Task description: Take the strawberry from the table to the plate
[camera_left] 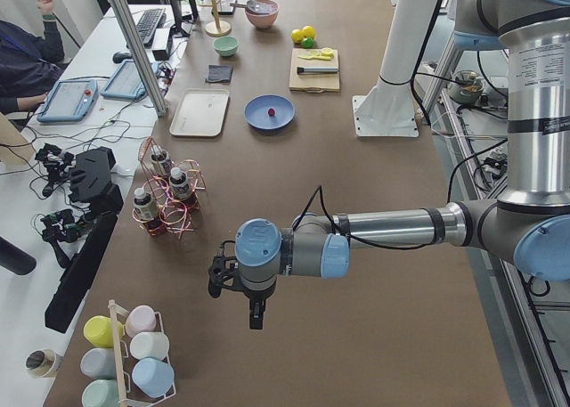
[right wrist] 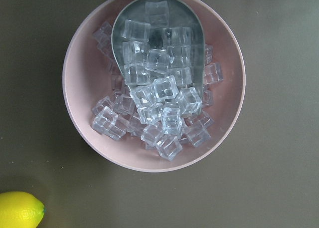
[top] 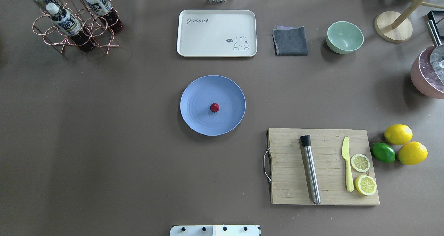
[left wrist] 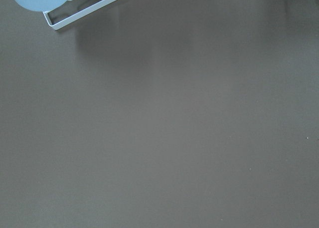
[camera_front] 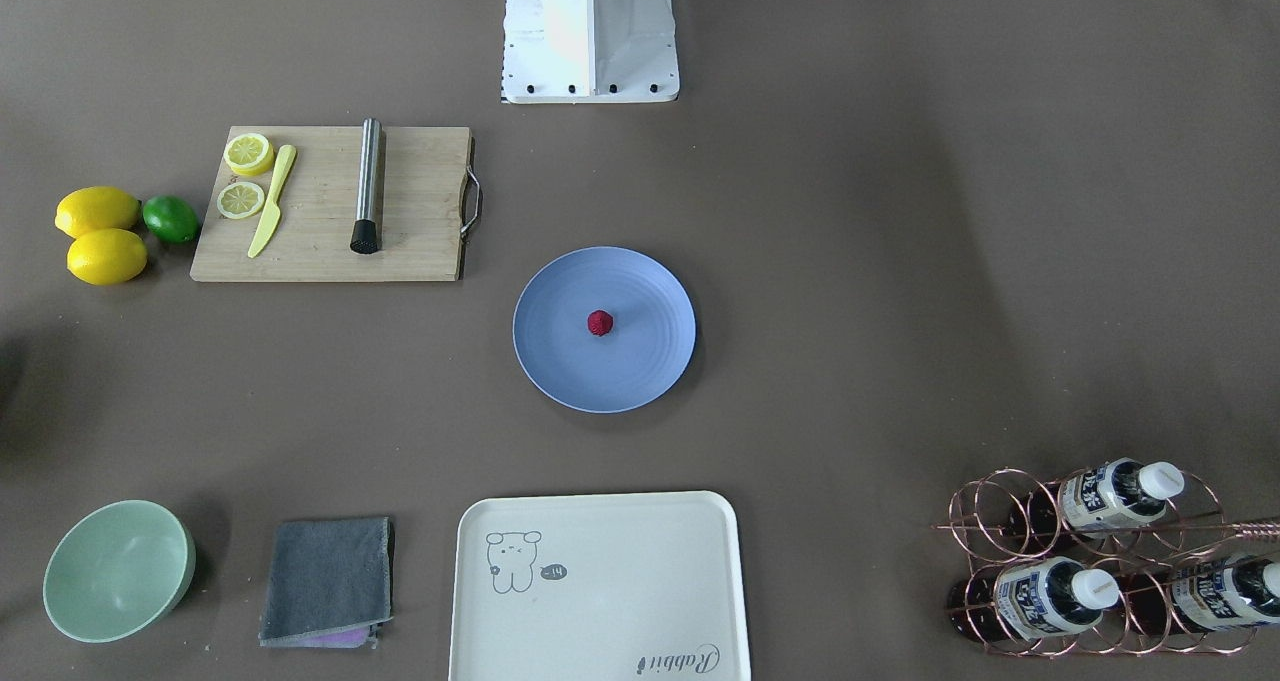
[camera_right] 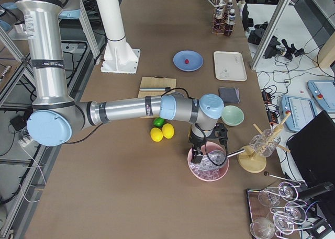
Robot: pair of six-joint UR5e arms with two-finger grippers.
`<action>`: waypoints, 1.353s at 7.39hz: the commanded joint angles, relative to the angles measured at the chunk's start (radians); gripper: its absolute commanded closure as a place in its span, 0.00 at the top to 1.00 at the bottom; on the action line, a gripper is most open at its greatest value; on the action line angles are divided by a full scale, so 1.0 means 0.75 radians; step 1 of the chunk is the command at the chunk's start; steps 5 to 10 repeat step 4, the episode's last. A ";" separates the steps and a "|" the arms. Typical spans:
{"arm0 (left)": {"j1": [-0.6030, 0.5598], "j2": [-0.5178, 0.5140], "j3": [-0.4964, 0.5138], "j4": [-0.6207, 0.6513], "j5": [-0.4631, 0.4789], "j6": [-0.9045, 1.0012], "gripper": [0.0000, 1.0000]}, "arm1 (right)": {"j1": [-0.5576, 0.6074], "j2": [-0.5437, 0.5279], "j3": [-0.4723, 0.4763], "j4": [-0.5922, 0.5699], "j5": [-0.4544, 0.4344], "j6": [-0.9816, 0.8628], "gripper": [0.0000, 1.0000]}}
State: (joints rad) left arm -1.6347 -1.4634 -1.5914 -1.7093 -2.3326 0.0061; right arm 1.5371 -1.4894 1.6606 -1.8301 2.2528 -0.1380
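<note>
The small dark-red strawberry [camera_front: 600, 323] [top: 214, 107] lies near the middle of the round blue plate [camera_front: 640, 366] [top: 197, 116], which rests at the centre of the brown table [camera_front: 850, 261]. Neither gripper is near it. My left gripper [camera_left: 256, 316] hangs over bare table at the left end, past the bottle rack, and shows only in the exterior left view. My right gripper [camera_right: 201, 156] hovers above a pink bowl of ice cubes [right wrist: 149, 83] at the right end. I cannot tell whether either is open or shut.
A wooden cutting board [top: 324, 166] holds a steel muddler, a yellow knife and lemon slices, with two lemons and a lime [top: 383, 152] beside it. A cream tray [top: 216, 33], grey cloth [top: 290, 41], mint bowl [top: 344, 37] and copper bottle rack [top: 73, 24] line the far edge.
</note>
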 commanded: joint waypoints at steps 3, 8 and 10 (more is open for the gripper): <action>0.001 0.000 0.005 0.001 -0.001 0.000 0.98 | 0.000 -0.002 0.001 0.000 0.011 0.000 1.00; 0.001 0.000 0.005 0.001 -0.001 0.000 0.98 | 0.000 -0.002 0.001 0.000 0.013 0.000 1.00; 0.001 0.000 0.005 0.001 -0.001 0.000 0.98 | 0.000 -0.002 0.001 0.000 0.013 0.000 1.00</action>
